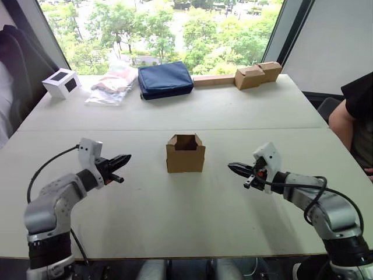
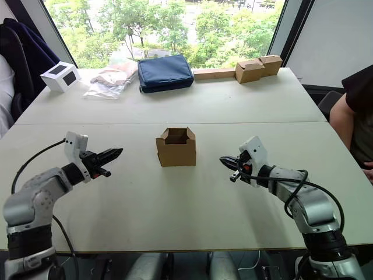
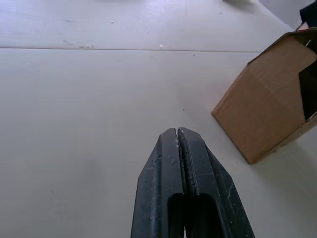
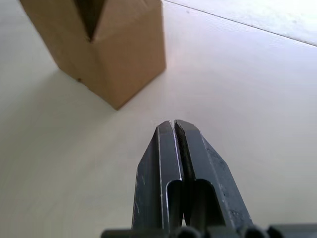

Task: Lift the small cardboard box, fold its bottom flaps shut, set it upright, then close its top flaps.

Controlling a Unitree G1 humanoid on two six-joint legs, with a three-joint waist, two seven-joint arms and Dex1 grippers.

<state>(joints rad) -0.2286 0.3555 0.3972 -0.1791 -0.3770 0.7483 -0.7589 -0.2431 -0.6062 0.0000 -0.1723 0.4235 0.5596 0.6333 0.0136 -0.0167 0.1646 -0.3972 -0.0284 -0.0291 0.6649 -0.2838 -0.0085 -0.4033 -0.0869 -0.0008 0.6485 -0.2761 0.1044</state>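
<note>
Between the two claws, mid-table: the small plain brown corrugated cardboard box (image 1: 185,153), standing with its top flaps (image 1: 186,140) up and open, cavity visible. Sits on the pale grey table (image 1: 175,221), untouched.

Step in hand, as I read it: the very start, the lift. Nothing grasped yet. Bottom looks to be resting flat on the table, so I can't tell how its flaps sit.

Next move calls for both claws to open, close in from either side and pinch opposite walls or flap edges, then raise and tip the box so the bottom is reachable. Light empty cardboard: likely to slide or skew if one side makes contact first.

Left claw (image 1: 121,160): off to the box's left, tips aimed at it, well apart from it. Fingers pressed together, holding nothing, hanging just above the table.

Right claw (image 1: 235,169): mirror position on the box's right, also aimed inward, well apart. Fingers together with barely a slit between them, empty, touching nothing.

Beyond both claws, far side of the table: white box with a black panel (image 1: 61,83), clear plastic bag with pinkish contents (image 1: 112,84), navy blue fabric pouch (image 1: 165,80), two tan boxes on a long cardboard strip (image 1: 247,75). A person's arm in a black sleeve (image 1: 354,116) shows out past the right claw.
</note>
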